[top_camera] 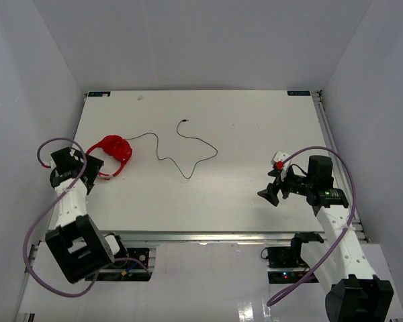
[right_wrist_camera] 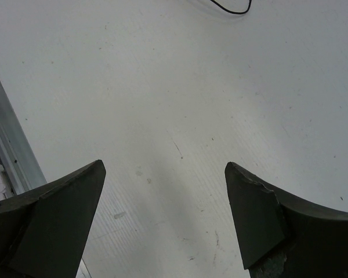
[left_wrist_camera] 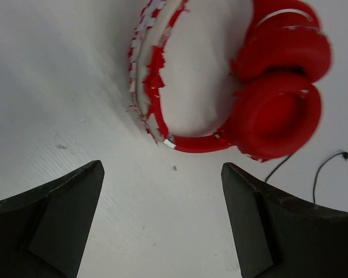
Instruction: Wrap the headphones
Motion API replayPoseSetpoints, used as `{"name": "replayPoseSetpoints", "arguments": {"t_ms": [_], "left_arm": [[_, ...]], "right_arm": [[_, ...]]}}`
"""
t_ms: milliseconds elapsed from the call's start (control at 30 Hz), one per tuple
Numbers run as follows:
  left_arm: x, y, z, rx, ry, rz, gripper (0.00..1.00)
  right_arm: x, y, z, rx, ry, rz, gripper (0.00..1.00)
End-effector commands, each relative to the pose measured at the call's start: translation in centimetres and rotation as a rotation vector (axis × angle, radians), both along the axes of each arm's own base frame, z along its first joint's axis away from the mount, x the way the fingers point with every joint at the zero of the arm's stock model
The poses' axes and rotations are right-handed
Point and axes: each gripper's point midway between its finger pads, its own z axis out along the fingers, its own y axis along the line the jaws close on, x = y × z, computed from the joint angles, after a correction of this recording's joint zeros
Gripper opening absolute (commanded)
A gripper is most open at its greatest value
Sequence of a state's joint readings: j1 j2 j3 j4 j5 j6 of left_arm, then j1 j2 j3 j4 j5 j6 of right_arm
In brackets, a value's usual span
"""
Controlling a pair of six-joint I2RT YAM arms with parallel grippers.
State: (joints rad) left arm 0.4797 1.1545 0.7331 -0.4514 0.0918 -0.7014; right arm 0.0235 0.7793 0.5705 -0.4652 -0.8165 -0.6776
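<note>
The red headphones (top_camera: 113, 153) lie folded on the left of the white table (top_camera: 242, 127), earcups stacked. Their thin black cord (top_camera: 181, 153) snakes rightward across the table to a free plug end. In the left wrist view the headphones (left_wrist_camera: 278, 87) fill the upper right, with the pale-marked headband (left_wrist_camera: 144, 81) curving left of them. My left gripper (top_camera: 87, 176) hangs just to the near left of the headphones, open, with only bare table between its fingers (left_wrist_camera: 162, 174). My right gripper (top_camera: 272, 194) hovers open over the table at the right, far from the cord (right_wrist_camera: 232, 8).
White walls enclose the table on three sides. A metal rail (top_camera: 329, 144) runs along the right edge and another along the front edge, the latter seen also as the rail (right_wrist_camera: 11, 150) in the right wrist view. Thick purple cables (top_camera: 37, 235) loop off both arms near the front edge.
</note>
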Motion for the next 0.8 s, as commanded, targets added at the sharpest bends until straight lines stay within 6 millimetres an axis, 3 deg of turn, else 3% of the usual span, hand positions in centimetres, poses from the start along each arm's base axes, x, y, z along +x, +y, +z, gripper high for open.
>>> {"name": "replayPoseSetpoints", "arguments": {"t_ms": [0,200,367,467,600,700,767], "left_arm": [[-0.2,0.9,-2.2,-0.039,0.108,0.033,0.92],[2.3,2.4,-2.6,0.026,0.108,-0.05,0.84],[3.7,5.9,-2.7,0.121,0.186,0.024,0.78],[3.4,7.5,-4.0,0.169,0.261,0.048,0.77],[3.5,8.2,-5.7,0.184,0.313,0.043,0.75],[5.1,8.3,-6.2,0.189,0.293,0.006,0.64],[6.0,7.9,-6.7,0.191,0.297,-0.034,0.62]], "right_arm": [[0.3,0.2,1.6,0.006,-0.047,0.025,0.9],[0.3,0.1,1.7,-0.001,-0.06,0.017,0.9],[0.2,0.0,1.9,-0.004,-0.07,0.012,0.9],[0.3,0.0,2.1,-0.008,-0.08,0.007,0.9],[0.3,-0.1,2.1,-0.011,-0.081,0.001,0.9],[0.3,-0.2,2.1,-0.013,-0.08,-0.001,0.9],[0.4,-0.2,1.9,-0.015,-0.075,-0.003,0.9]]}}
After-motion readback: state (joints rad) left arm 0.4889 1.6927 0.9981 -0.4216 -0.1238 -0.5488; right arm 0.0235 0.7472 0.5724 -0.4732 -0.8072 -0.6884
